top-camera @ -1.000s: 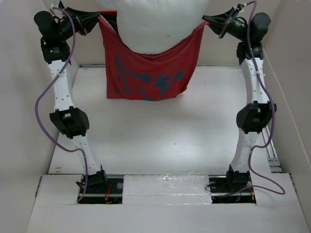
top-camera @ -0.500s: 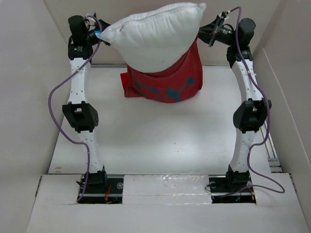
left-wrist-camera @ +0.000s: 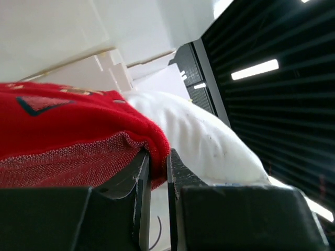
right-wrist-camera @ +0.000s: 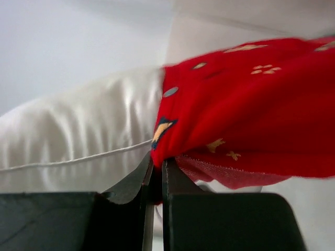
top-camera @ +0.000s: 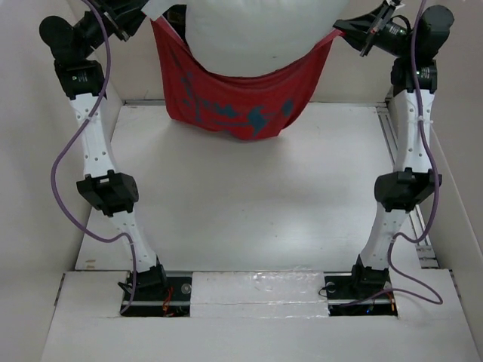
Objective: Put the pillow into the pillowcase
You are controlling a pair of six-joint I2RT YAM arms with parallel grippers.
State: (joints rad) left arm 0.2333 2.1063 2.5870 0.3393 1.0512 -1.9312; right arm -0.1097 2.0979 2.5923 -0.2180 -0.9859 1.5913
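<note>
**Pillow slung in red pillowcase between two raised arms**

From above, both arms stretch toward 12 o'clock, with the pillowcase (top-camera: pixel 234 105) strung between them like a hammock. The left end effector (top-camera: pixel 153 18) holds one upper corner at 11 o'clock, and the right end effector (top-camera: pixel 337 31) holds the other at 1 o'clock. The pillow (top-camera: pixel 256 38) sits in the sag of the cloth. Its lower part is sunk behind the red edge, and its top is cut off by the frame. The case's loose lower part hangs over the far end of the white surface (top-camera: pixel 249 211), printed with dark blue figures. This view does not show whether it touches the surface.

The wrist cameras show the grips, which the overhead view leaves too small to read. On the left, the two dark jaws stand almost together, clamped on a folded red hem whose woven inner face shows at 9 o'clock. The pillow bulges against the cloth at 3 o'clock. Behind it, and only in this view, is a dark slatted ceiling (left-wrist-camera: pixel 282 104) with strip lights (left-wrist-camera: pixel 254 69).

On the right, the jaws are pinched shut on a bunched red corner. Small gold motifs are scattered over the fabric at 2 o'clock. The pillow's piped seam runs across at 9 o'clock, pressed against the case.
</note>
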